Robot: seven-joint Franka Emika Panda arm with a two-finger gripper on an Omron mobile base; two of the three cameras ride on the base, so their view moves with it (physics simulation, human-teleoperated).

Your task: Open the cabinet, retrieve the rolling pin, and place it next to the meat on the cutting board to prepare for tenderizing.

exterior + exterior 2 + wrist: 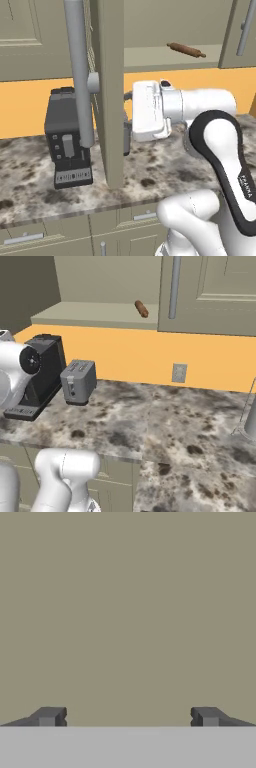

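The gripper (128, 716) faces a flat taupe surface at close range, its two dark fingertips (48, 716) spread wide apart with nothing between them. Seen from the left base camera, the white arm (200, 107) reaches level across the counter (165, 170), and the hand (147, 111) sits pressed up just behind the edge of the open cabinet door (111, 90), on the other side from its long grey bar handle (79, 70). The rolling pin (186, 50) lies on the bare cabinet shelf (95, 313), a slim brown wooden cylinder with a knobbed end, above and well apart from the hand. A black coffee machine (67, 137) and a grey toaster (78, 381) stand on the speckled counter below.
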